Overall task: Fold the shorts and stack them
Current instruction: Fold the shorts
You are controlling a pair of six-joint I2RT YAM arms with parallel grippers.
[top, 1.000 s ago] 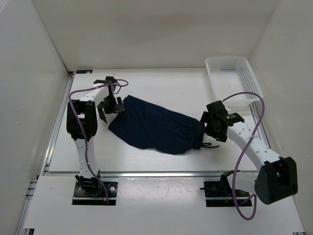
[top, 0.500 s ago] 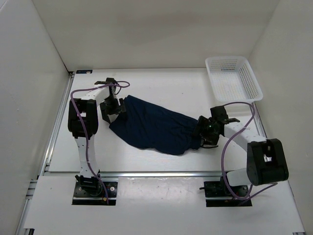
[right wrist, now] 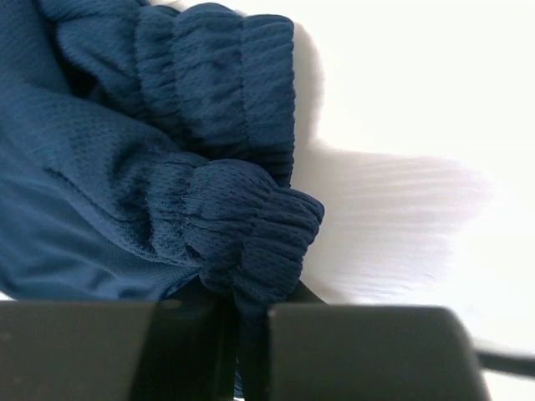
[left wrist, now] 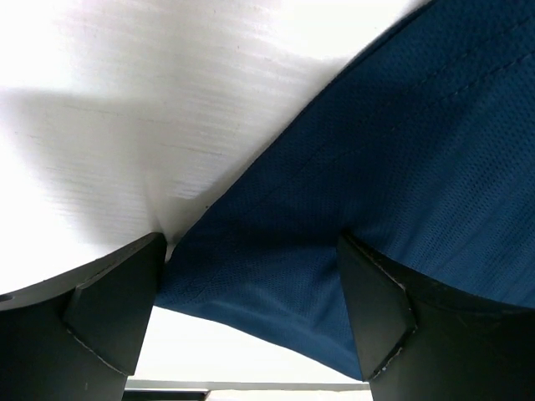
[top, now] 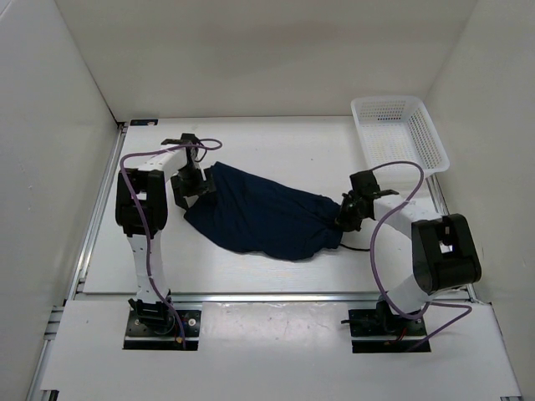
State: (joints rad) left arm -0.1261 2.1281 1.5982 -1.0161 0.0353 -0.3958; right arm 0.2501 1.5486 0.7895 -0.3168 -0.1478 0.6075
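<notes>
The shorts (top: 267, 219) lie loose and unfolded across the middle of the worktop (top: 276, 146), slanting from far left to near right. At their right end the gathered waistband (right wrist: 242, 209) is pinched in the right jaws, which are closed on a bunched roll of it. What looks like a thin dark drawstring (top: 355, 248) trails onto the surface just beside. At the far-left corner the left jaws stand wide apart. One finger (left wrist: 113, 305) is on the bare-surface side and the other (left wrist: 376, 309) is over the cloth, so they straddle the hem (left wrist: 251, 301) without holding it.

From where I stand, the step in hand is getting both ends held so the cloth can be drawn out flat. I'd want the left side to settle lower and take a full pinch of hem, both layers if possible, before either arm lifts. Then pull apart gently, since the mesh is soft and the right grip sits on a thick roll that could slip.

The worktop is plain, smooth and white, with a metal rail (top: 251, 295) along its near edge. A white basket (top: 389, 100) sits in the far right corner, well apart from the shorts. White walls (top: 50, 125) close in the left, far and right sides.
</notes>
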